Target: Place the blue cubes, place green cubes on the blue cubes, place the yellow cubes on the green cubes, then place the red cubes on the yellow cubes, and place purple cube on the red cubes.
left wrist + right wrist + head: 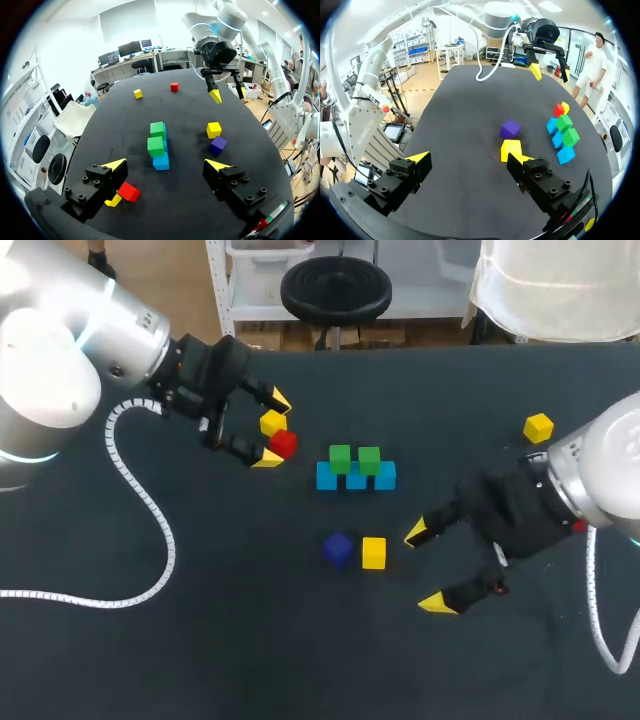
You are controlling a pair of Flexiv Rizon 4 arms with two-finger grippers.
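Three blue cubes [356, 480] form a row at mid-table, with two green cubes [340, 457] on top of them. My left gripper [274, 430] is open, left of that row; a red cube [284, 444] and a yellow cube [272, 423] lie between its spread fingers. In the left wrist view the red cube [129, 191] sits by one finger, untouched by the other. A purple cube [338, 548] and a second yellow cube [374, 552] lie nearer the front. My right gripper [426, 568] stands open just right of that yellow cube [510, 149].
A third yellow cube [538, 427] lies at the far right. The left wrist view shows another red cube [174, 87] beyond my right arm. A white coiled cable [150, 520] trails over the left of the dark table [250, 640].
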